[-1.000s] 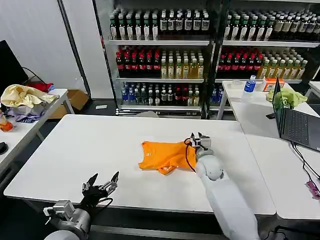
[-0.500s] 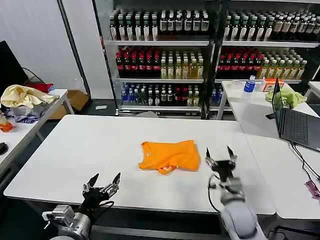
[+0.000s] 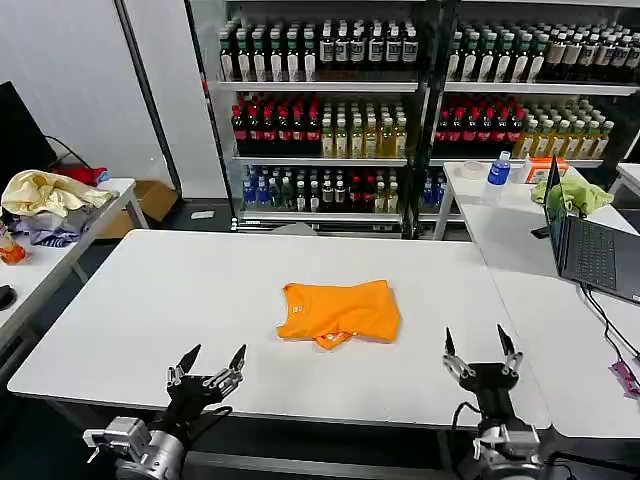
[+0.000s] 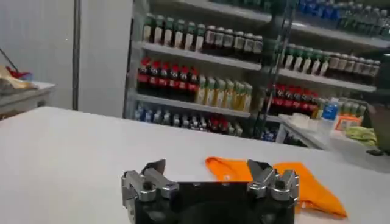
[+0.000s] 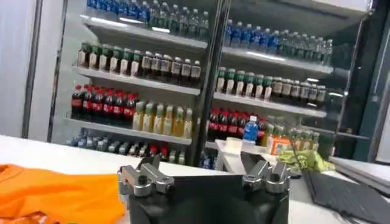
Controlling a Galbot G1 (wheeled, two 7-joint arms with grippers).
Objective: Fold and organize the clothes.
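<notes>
The clothes, one bright orange T-shirt (image 3: pixel 339 311), lie folded into a compact rectangle in the middle of the white table (image 3: pixel 180 300). In the left wrist view the shirt (image 4: pixel 304 185) shows beyond the fingers; in the right wrist view it (image 5: pixel 55 195) lies off to one side. My left gripper (image 3: pixel 209 362) hangs open at the table's near edge, well left of the shirt. My right gripper (image 3: pixel 478 349) stands open near the front right corner, apart from the shirt, holding nothing.
Behind the table stand drink coolers (image 3: pixel 330 110) full of bottles. A side table on the left carries pale yellow and grey garments (image 3: pixel 45 200). On the right table sit a laptop (image 3: pixel 590 245), a lime green cloth (image 3: pixel 580 193) and a water bottle (image 3: pixel 499 172).
My right gripper has left the shirt's right edge and drawn back to the table's front right corner, open and empty. The shirt lies as it did before. The left gripper has barely moved.
</notes>
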